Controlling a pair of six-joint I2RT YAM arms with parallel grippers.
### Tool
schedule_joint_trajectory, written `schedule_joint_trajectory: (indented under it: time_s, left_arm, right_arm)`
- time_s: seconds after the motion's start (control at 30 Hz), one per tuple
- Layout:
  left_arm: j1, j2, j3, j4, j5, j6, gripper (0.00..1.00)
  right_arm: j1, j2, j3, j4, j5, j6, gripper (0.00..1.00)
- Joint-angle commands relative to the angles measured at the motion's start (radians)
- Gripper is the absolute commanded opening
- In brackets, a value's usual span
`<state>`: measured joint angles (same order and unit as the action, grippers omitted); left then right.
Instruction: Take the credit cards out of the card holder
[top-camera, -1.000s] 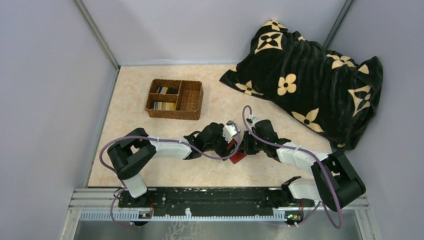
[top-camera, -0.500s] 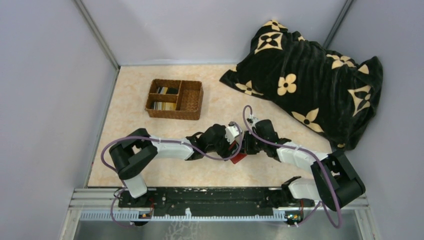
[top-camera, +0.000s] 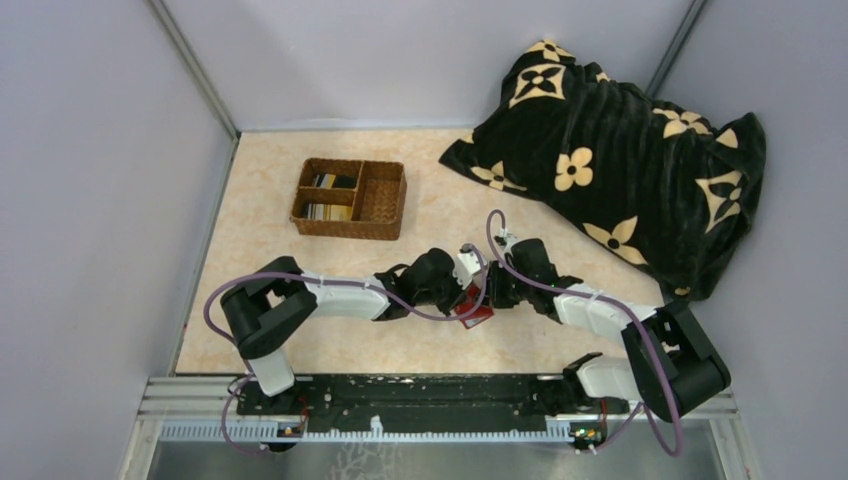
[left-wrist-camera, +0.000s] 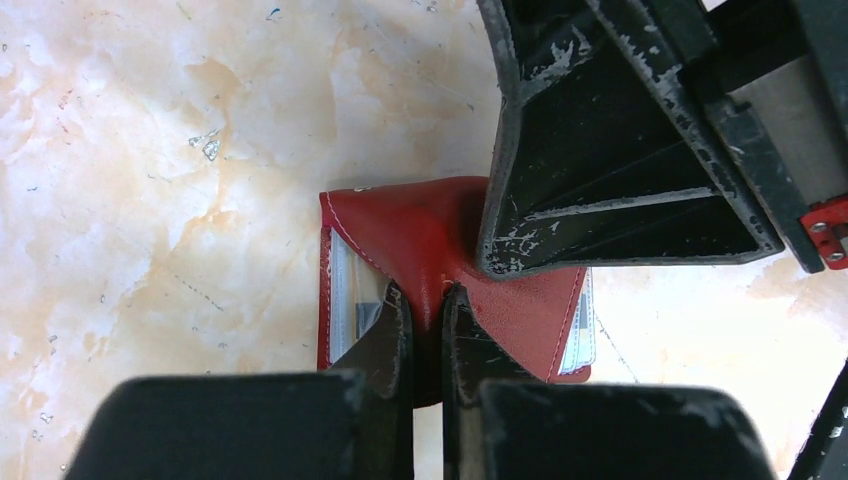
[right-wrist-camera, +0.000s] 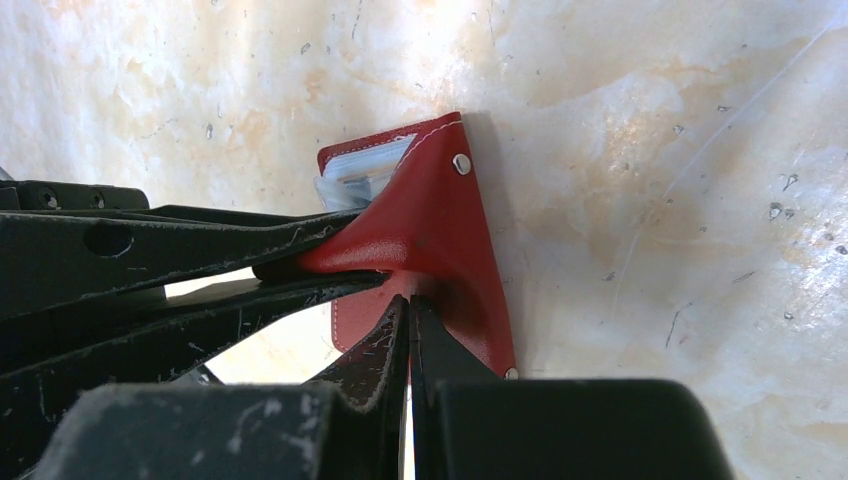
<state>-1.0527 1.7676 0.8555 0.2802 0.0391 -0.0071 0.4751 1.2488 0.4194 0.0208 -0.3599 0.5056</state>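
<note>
The red card holder (left-wrist-camera: 430, 225) lies on the marble tabletop between both arms, also seen as the card holder (top-camera: 477, 314) and the card holder (right-wrist-camera: 440, 225). My left gripper (left-wrist-camera: 428, 300) is shut, pinching a raised fold of its red cover. My right gripper (right-wrist-camera: 408, 305) comes in from the opposite side and is shut on the same cover close by. The cover is pulled up into a ridge between them. Clear pockets (left-wrist-camera: 350, 290) show at the holder's edges, with pale card edges inside. More credit cards (top-camera: 326, 181) lie in the wicker basket.
A brown wicker divided basket (top-camera: 347, 229) stands at the back left of the table. A black blanket with cream flowers (top-camera: 620, 150) is heaped at the back right. Grey walls close in the table on three sides.
My left gripper has closed from wide open onto the holder's red cover, moving slightly right toward the right gripper. The right gripper has stayed shut in place.
</note>
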Motion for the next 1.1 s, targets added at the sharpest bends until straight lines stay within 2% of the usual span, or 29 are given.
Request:
schedule_joint_trajectory:
  time_s: [0.0,0.2,0.37,0.4,0.43,0.47,0.5,0.6,0.7,0.9,1.07]
  left_arm:
    - [-0.01,0.034,-0.02,-0.125,0.013,0.011,0.0]
    - [-0.01,-0.004,-0.037,-0.131,-0.011,0.006,0.0]
    - [-0.01,-0.036,-0.047,-0.168,-0.095,0.004,0.0]
    - [-0.01,-0.042,-0.048,-0.175,-0.117,0.0,0.15]
    - [-0.01,-0.049,-0.05,-0.179,-0.133,-0.003,0.39]
    - [-0.01,-0.059,-0.058,-0.177,-0.148,-0.008,0.56]
    - [-0.01,-0.071,-0.064,-0.166,-0.157,-0.013,0.67]
    - [-0.01,-0.107,-0.082,-0.154,-0.162,-0.025,0.87]
    - [-0.01,-0.15,-0.091,-0.144,-0.164,-0.034,0.92]
    - [-0.01,-0.224,-0.075,-0.152,-0.131,-0.045,0.88]
    - [-0.012,-0.314,-0.089,-0.119,-0.041,-0.029,0.87]
  right_arm:
    - [-0.021,0.009,0.012,0.002,0.042,-0.028,0.0]
    - [-0.024,0.03,0.013,0.004,0.045,-0.024,0.0]
    - [-0.027,0.048,0.013,0.011,0.046,-0.023,0.0]
    - [-0.027,0.051,0.011,0.014,0.045,-0.023,0.0]
    - [-0.027,0.052,0.01,0.018,0.042,-0.023,0.0]
    - [-0.027,0.054,0.01,0.021,0.04,-0.021,0.0]
    - [-0.027,0.057,0.009,0.023,0.037,-0.021,0.0]
    - [-0.028,0.06,0.01,0.025,0.035,-0.02,0.0]
    - [-0.029,0.061,0.01,0.024,0.038,-0.02,0.0]
    - [-0.029,0.06,0.012,0.021,0.032,-0.023,0.0]
    - [-0.029,0.057,0.018,0.004,0.035,-0.024,0.0]
